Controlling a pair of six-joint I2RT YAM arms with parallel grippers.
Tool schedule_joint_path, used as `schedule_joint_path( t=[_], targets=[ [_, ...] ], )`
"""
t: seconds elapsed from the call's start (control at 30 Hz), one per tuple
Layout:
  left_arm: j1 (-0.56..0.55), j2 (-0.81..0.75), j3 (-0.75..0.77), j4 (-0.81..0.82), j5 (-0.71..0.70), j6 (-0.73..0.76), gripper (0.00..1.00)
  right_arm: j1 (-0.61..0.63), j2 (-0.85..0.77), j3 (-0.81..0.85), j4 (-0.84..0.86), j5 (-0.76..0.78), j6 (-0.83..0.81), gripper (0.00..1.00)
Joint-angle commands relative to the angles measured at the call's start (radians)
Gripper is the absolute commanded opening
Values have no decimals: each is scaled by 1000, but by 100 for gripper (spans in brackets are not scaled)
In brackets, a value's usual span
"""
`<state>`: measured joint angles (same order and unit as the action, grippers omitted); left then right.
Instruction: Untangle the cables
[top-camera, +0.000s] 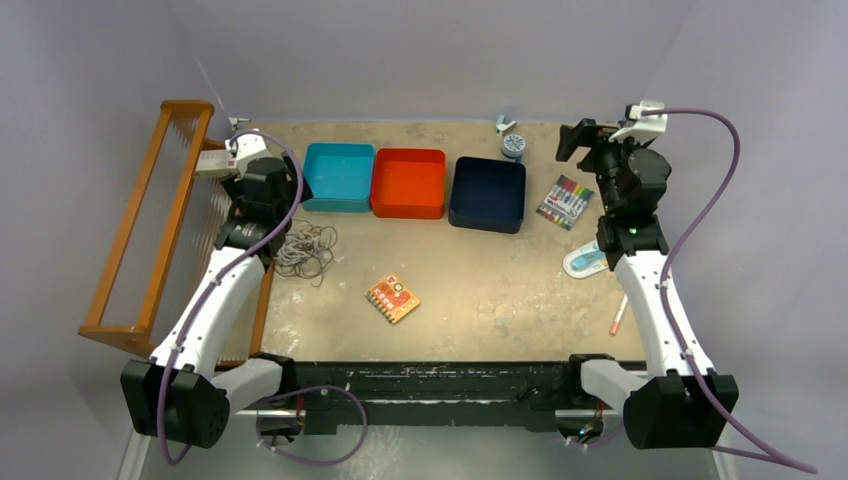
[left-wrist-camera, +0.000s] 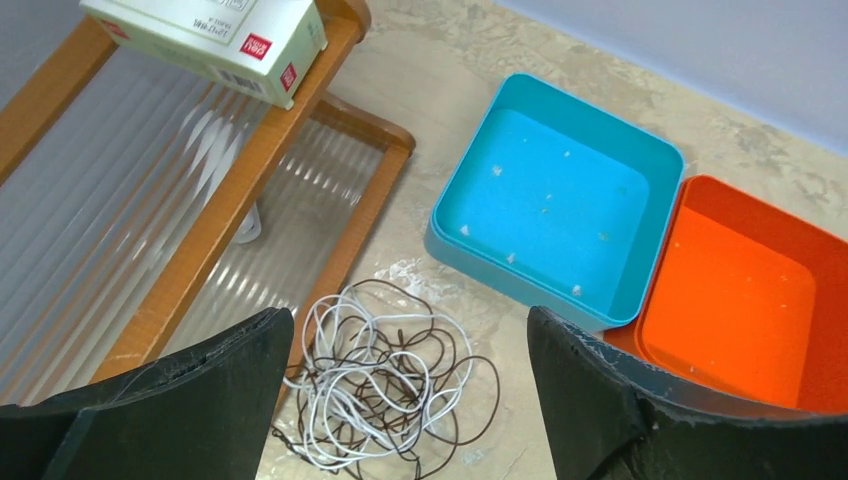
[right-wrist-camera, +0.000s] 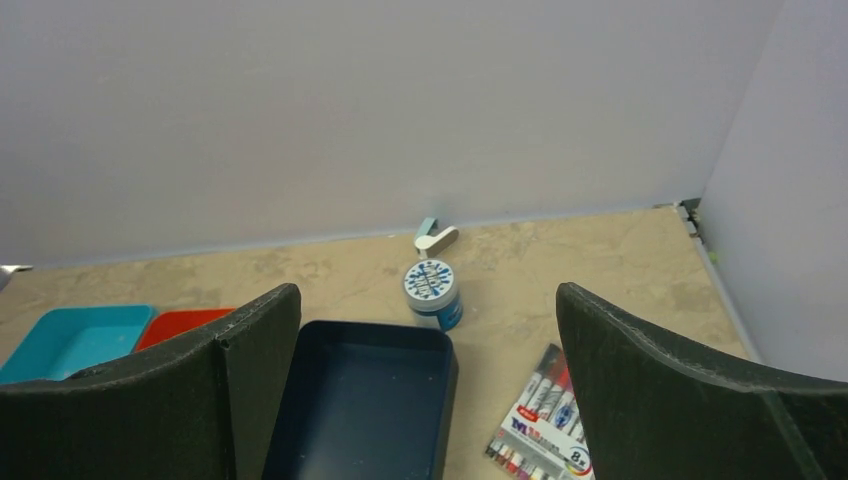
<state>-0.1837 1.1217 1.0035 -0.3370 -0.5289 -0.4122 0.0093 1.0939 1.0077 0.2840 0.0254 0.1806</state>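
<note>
We're over the left side of the table now, where the cables lie in one loose knot, white strands and dark ones looped through each other. The heap sits just right of the wooden rack and a little nearer to us than the teal tray, touching neither tray nor gripper. The left gripper hovers above that heap, jaws spread wide and nothing between them. We can see bare table and cable in the gap. A small box rests on the rack's far rail. To the right of the teal tray comes the orange tray, the two pressed side to side, then the navy tray a short way apart. Over on the far right, the right gripper is up in the air, facing the far wall, its jaws also wide apart and empty. Below it we pick out the navy tray, a round tub just beyond it and a marker pack to the right. An orange card lies mid-table, well apart from the cables.
</note>
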Motion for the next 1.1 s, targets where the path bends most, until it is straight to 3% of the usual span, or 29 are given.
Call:
schedule_joint_path(
  t=[0.0,0.33,0.47,1.07],
  targets=[
    [13,-43,39,91,35,-26,89,-10,-16,56,5,-65,65,99],
    [18,4,105,11,35,-78,93,-14,-39,48,3,-95,84,99],
    [19,8,100,1,24,-103,100,-15,-49,37,-12,-135,89,99],
    [20,234,45,-121,80,-202,100,-15,55,32,-48,-177,154,99]
  ],
)
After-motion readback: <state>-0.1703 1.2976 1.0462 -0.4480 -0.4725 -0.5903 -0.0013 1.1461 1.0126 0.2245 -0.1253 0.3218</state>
